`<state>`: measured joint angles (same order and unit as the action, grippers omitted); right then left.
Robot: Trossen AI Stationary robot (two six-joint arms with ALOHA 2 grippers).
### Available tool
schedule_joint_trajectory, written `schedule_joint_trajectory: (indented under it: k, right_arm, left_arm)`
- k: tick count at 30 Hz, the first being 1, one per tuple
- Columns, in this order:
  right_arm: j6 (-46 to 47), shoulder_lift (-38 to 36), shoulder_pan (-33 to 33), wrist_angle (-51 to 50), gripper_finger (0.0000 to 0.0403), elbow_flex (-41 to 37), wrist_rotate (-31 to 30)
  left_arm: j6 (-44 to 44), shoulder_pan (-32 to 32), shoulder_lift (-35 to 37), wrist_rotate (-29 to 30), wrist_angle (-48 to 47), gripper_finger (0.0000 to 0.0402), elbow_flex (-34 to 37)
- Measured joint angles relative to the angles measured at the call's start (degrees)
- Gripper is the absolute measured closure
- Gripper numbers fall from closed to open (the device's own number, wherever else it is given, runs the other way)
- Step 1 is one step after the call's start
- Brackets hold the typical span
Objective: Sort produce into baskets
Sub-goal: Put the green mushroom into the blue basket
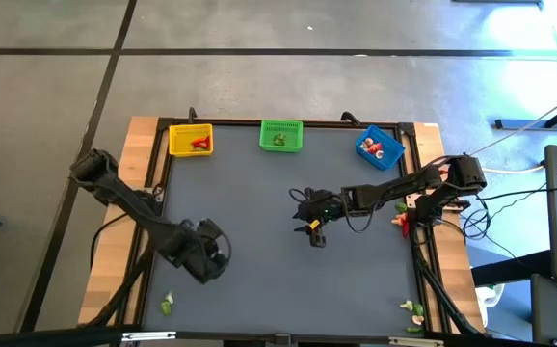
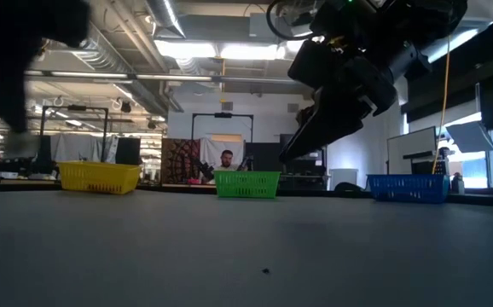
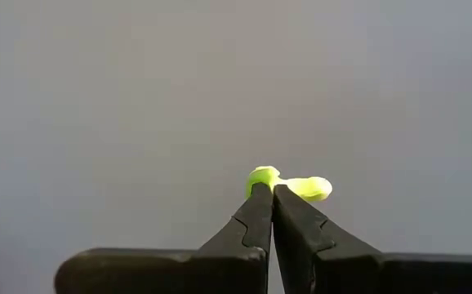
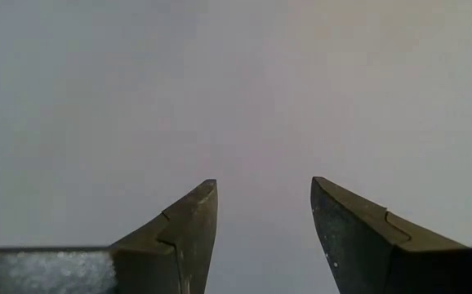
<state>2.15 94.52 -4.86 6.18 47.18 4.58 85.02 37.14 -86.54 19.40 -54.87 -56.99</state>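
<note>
Three baskets stand along the table's far edge: yellow [image 1: 191, 141] with red pieces, green [image 1: 280, 136] with green pieces, blue [image 1: 381, 146] with red and cream pieces. My left gripper [image 1: 206, 253] is over the grey mat near the left front and is shut on a tiny light-green produce piece [image 3: 289, 184]. My right gripper [image 1: 314, 231] hangs open and empty above the middle of the mat; it also shows in the low view [image 2: 302, 141], clear of the table. My left gripper pinches the light-green piece between its two fingertips [image 3: 262, 196], by one rounded end [image 3: 262, 174]. The rest of the piece [image 3: 311, 189] sticks out sideways past the fingers. Whether the piece is clear of the mat I cannot tell.
Loose produce lies on the grey mat near its edges: a green piece [image 1: 167, 305] at the near left, red and cream pieces [image 1: 401, 220] at the right side, and more [image 1: 413, 310] at the near right. The grey mat [image 1: 259, 280] lies between the arms. A person sits beyond the table [image 2: 226, 160].
</note>
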Motion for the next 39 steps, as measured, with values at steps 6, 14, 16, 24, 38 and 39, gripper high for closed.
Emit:
schedule_joint_trajectory:
  k: [6,14,16,24,38,39]
  right_arm:
    - [0.42,0.00,0.01,0.63,0.0188,0.00,0.00]
    - [-1.20,0.00,0.01,0.87,0.0128,0.00,-1.05]
    - [-2.35,0.00,0.00,1.36,0.0126,0.00,-1.07]
    - [-4.60,0.00,0.02,3.33,0.0149,0.00,-0.50]
    - [-7.17,-0.01,0.01,14.38,0.0171,0.07,-0.38]
    - [-7.17,-0.02,0.00,14.65,0.0171,0.07,-0.51]
  left_arm:
    - [-15.69,-6.81,-0.13,3.74,14.81,0.0400,0.02]
    - [-32.10,-13.32,-0.13,9.23,31.26,0.0400,0.02]
    - [-34.48,-14.34,-0.13,11.19,34.69,0.0400,0.22]
    - [-40.29,-17.95,-0.40,12.73,43.65,0.0394,1.55]
    - [-42.12,-20.73,-5.44,12.83,52.14,0.0395,2.43]
    - [-42.66,-20.71,-5.46,12.81,52.76,0.0395,2.43]
